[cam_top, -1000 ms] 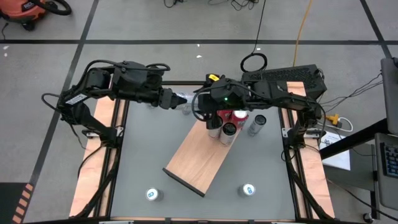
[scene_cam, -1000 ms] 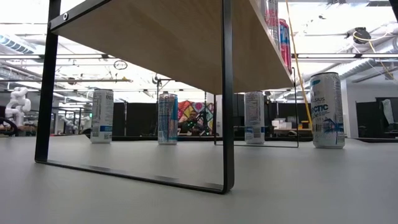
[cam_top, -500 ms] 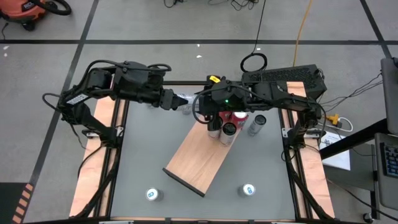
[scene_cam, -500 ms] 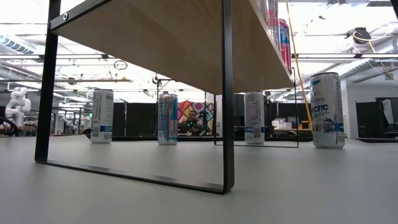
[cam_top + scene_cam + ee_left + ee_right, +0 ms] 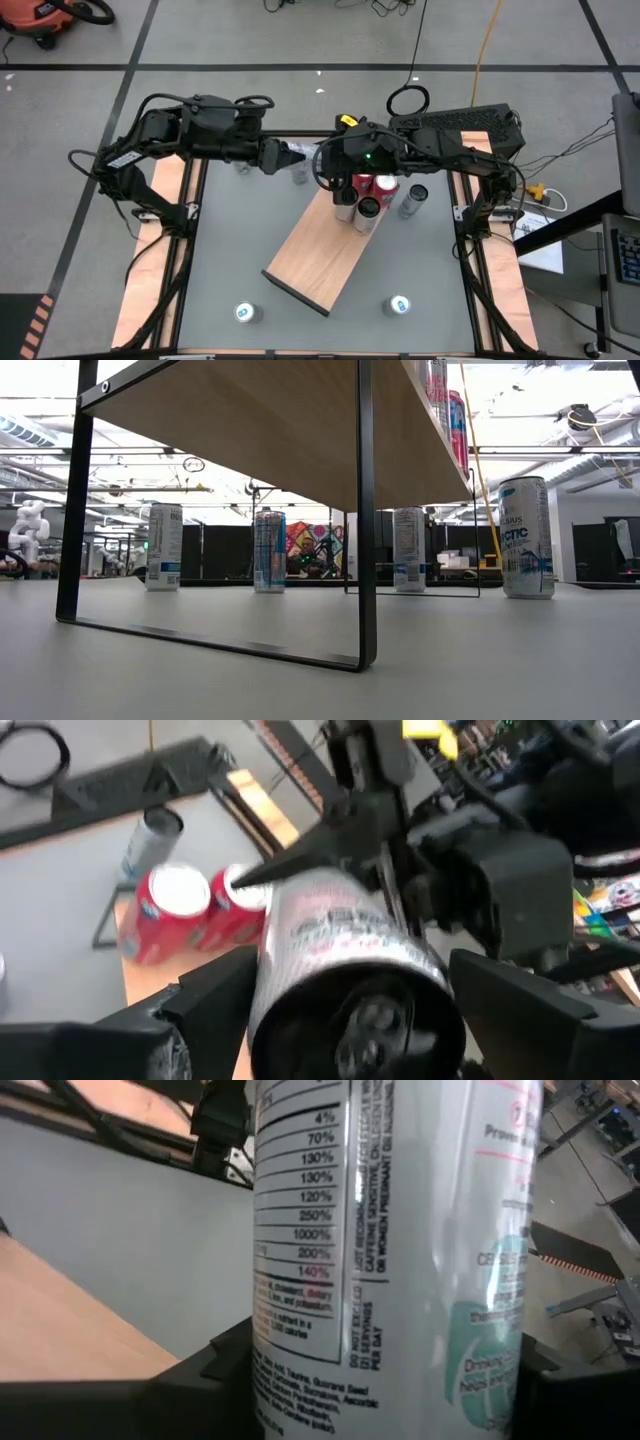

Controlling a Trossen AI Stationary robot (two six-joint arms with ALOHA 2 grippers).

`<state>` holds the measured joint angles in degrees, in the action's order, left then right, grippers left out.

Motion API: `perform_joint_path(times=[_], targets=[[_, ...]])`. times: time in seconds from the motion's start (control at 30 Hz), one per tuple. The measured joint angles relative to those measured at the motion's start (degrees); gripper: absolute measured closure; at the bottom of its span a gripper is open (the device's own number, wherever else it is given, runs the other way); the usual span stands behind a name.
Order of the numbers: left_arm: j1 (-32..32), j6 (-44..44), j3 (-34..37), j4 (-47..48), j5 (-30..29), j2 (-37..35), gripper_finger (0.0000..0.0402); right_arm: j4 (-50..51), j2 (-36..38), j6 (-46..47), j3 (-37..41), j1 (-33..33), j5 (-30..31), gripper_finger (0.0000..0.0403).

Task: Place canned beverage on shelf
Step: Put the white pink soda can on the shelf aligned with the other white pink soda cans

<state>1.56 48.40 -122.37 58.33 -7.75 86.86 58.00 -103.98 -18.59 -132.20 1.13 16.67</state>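
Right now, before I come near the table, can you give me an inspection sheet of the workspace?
Surface: grey tabletop, bare in the middle left.
Job's things: shelf stands diagonally; red cans and silver cans at its far end; white can held in the air.
Clutter: loose cans on the tabletop, two at the near edge.
Grippers: right gripper shut on the white can; left gripper at its other end.
Cables: yellow cable and black coil on the floor.
Surroundings: orange vacuum, far left.
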Motion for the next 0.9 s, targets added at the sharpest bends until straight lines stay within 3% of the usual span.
perform_joint_path(times=[0.37, 0.63, 0.77, 0.9], targets=[[3.9, -11.3, -0.1, -10.1, -1.5, -0.9, 0.0073, -0.7, -0.3, 5.0, 0.2, 0.1, -0.6, 0.0179], [7.2, -23.0, -0.1, -11.6, -3.0, -2.4, 0.0072, -0.8, 1.0, 8.2, 0.2, 0.1, -0.6, 0.0179], [7.8, -23.7, -0.1, -11.7, -3.4, -3.8, 0.0072, -1.0, 2.9, 12.6, 0.2, -0.1, -0.6, 0.018], [7.8, -23.8, -0.1, -11.7, -3.3, -4.6, 0.0072, -0.7, 4.9, 18.8, 0.2, -1.1, -6.5, 0.0179]])
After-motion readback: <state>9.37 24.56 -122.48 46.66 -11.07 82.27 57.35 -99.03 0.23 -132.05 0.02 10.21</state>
